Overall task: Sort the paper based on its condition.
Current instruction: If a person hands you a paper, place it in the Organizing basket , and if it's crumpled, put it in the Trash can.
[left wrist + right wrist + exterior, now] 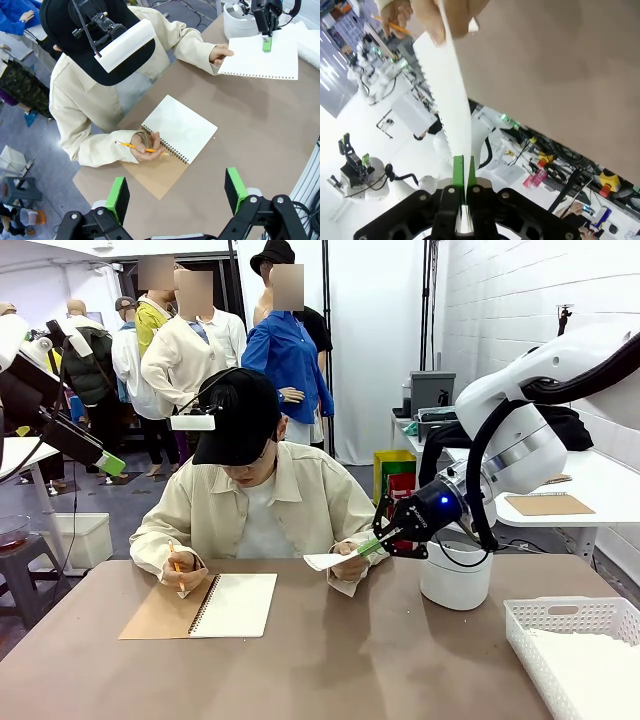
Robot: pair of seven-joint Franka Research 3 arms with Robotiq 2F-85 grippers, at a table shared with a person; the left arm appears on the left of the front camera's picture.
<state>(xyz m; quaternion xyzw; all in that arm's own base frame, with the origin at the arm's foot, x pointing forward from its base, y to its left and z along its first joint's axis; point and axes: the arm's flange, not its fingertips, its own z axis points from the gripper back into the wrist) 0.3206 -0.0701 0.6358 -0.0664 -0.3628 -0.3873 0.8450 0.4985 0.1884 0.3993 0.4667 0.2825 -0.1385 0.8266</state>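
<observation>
R gripper clenched on the paper: green pads pinched tight on one edge of the sheet, the edge opp. the punched holes (top-down L wrist view shows this best). In the R wrist view the sheet is seen edge-on, rising straight out from betw. the pads. The paper is up off the table, spanning from the gripper to the person's hand, which grips it at a far corner, so both have hold of it. Sheet looks flat, no crease I can make out.

Just behind the R gripper a white round tub stands on the table. White slotted basket at the near right corner, something white inside, can't tell what.

L gripper released, fingers wide apart, nothing betw. them. It hangs high over the robot's side of the table, well apart from the paper.

Below it an open notebook lies flat, blank page up, brown cover spread beside it. The person's other hand rests at the spiral w/ a pencil
</observation>
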